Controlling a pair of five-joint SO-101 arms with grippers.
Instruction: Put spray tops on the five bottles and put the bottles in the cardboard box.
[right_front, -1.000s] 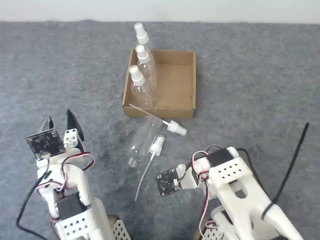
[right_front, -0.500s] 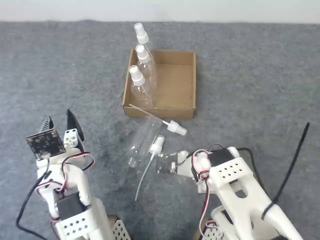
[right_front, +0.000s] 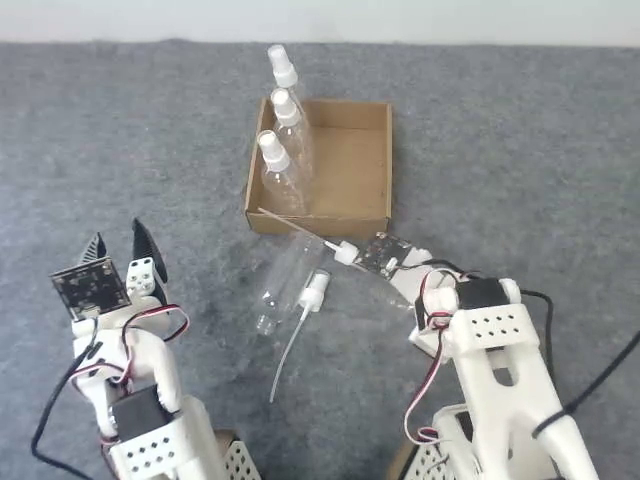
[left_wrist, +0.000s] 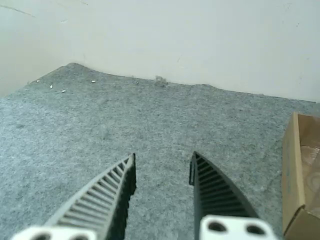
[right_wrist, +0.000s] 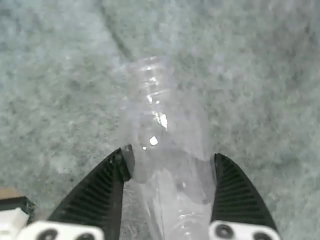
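Right fingers (right_wrist: 100, 190): the right gripper (right_wrist: 171, 155) is spread about a bottle's width, one finger against each side of the held bottle (right_wrist: 165, 150), gripping it.
Held bottle: clear, its neck open and without a top, above the carpet (right_wrist: 60, 75).
Left fingers (left_wrist: 107, 195): the left gripper (left_wrist: 163, 157) is parted with a clear gap, holding and touching nothing, above bare carpet near the table's left front.
Cardboard box (right_front: 345, 165): open-topped. A near capped bottle (right_front: 275, 165) and a middle capped bottle (right_front: 290, 120) stand upright along its left wall. A far capped bottle (right_front: 283, 68) stands at the back left corner; whether it is inside is unclear.
On the carpet: a loose bottle (right_front: 282, 280) lies uncapped just in front of the box. A first spray top (right_front: 352, 256) lies beside the right arm (right_front: 480, 330), its tube reaching the box front. A second spray top (right_front: 315, 290) lies against the loose bottle.
Surface and room: grey carpet, with a pale wall (left_wrist: 200, 35) behind.
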